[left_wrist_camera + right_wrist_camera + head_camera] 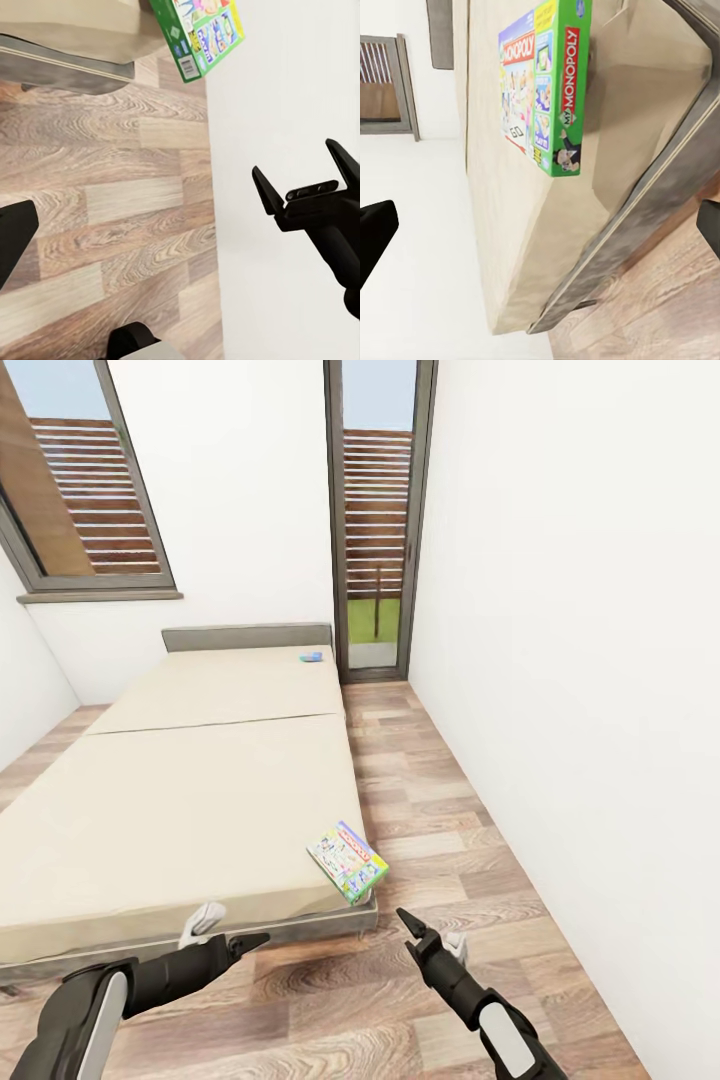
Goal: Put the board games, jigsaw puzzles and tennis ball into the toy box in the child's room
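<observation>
Green board game [348, 860] lies on bed [180, 800] corner, overhanging edge. My right claw [432, 938] wide open, empty, just short of it. Box likely light, stiff, slick; pinch overhanging corner across thickness.

Green-edged, multicoloured board game [348, 860], light blue game [311, 657], beige bed [190, 800], wood-grain brown floor [430, 800]

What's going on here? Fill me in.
The robot faces the foot of the bed, arms low over the wood floor. Both the left gripper and the right gripper are open and empty. A green board game lies at the mattress's near right corner, overhanging the edge. A small light blue box lies by the headboard. Nothing is picked up yet.
</observation>
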